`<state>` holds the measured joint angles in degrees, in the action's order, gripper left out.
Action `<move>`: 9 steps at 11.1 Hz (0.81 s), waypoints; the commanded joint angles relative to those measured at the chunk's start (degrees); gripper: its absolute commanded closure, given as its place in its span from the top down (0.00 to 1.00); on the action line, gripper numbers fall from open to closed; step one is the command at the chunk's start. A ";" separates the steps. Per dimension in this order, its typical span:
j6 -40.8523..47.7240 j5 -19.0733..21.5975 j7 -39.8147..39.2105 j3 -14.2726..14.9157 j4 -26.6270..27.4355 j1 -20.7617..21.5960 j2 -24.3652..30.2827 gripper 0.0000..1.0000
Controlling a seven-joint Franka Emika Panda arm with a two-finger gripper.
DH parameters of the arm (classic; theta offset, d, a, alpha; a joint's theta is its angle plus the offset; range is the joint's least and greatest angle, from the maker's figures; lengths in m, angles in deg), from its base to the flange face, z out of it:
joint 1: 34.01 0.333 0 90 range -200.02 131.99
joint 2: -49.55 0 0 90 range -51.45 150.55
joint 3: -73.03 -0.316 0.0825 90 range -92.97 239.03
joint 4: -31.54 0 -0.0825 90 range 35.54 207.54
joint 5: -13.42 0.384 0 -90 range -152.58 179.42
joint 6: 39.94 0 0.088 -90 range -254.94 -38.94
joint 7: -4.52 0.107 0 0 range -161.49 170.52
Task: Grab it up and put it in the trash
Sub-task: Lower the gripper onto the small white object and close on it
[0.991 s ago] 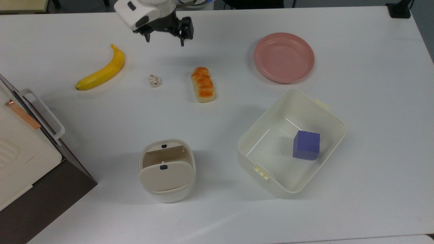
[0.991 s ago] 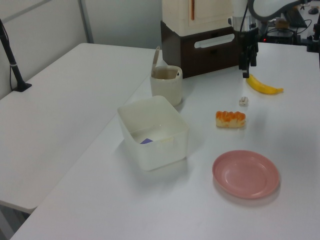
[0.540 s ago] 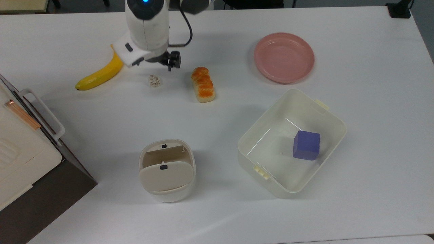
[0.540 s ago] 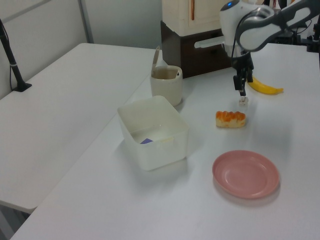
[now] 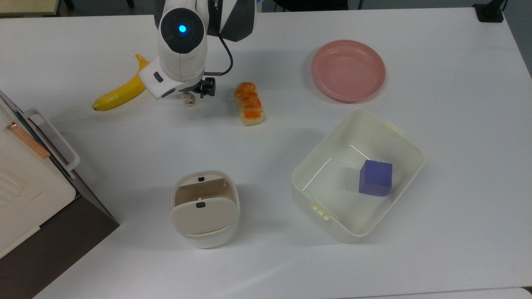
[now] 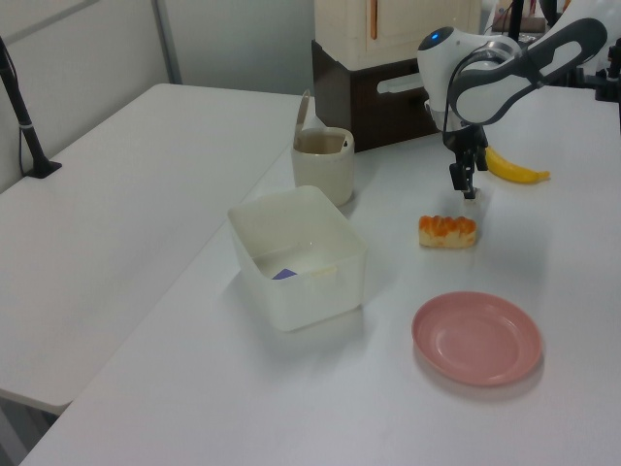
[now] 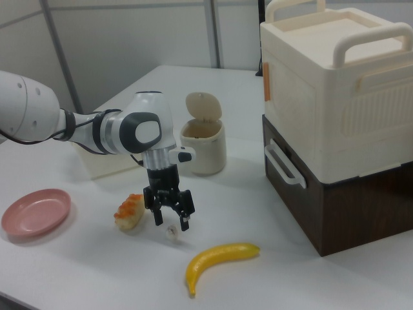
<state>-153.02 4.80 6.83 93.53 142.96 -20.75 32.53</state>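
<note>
The small crumpled off-white wad [image 5: 190, 100] lies on the white table between the banana and the bread loaf. In the right view the wad [image 7: 172, 233] sits just below and between the spread fingers. My gripper [image 5: 193, 94] hangs directly over it, open and low to the table, as the right view's gripper [image 7: 171, 221] makes plain. In the left view the gripper [image 6: 469, 184] covers the wad. The trash [image 5: 205, 209] is a small cream bin with a beige swing lid, standing near the top view's lower middle, well away from the gripper; it also appears as the trash [image 7: 203, 145] behind the arm.
A banana [image 5: 122, 89] lies to the top view's left of the wad, and an orange-topped bread loaf [image 5: 248, 104] to its right. A pink plate [image 5: 348, 70], a cream tub [image 5: 399, 137] holding a purple block [image 5: 376, 177], and a boxy cream-and-brown unit [image 5: 29, 182] surround the area.
The arm has swung down from the top view's upper edge toward the wad and lowered. The gripper now sits right over the wad, which has not moved.
</note>
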 commanded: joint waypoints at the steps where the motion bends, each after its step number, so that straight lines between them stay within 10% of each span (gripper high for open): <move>1: -1.01 -1.13 -1.25 0.42 -0.50 -0.17 -1.16 1.00; 4: -1.01 -1.31 -0.99 0.16 -0.50 0.01 -1.78 0.96; 5: -1.01 -2.10 -1.08 -0.02 -0.41 0.09 -1.87 0.77; 7: -1.01 -2.89 -0.99 -0.11 -0.41 0.18 -2.22 0.02; 9: -1.01 -3.68 -2.12 -0.28 -0.50 0.36 -2.22 0.00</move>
<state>-153.08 2.62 6.70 93.16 142.83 -20.95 30.54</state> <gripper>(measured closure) 0.463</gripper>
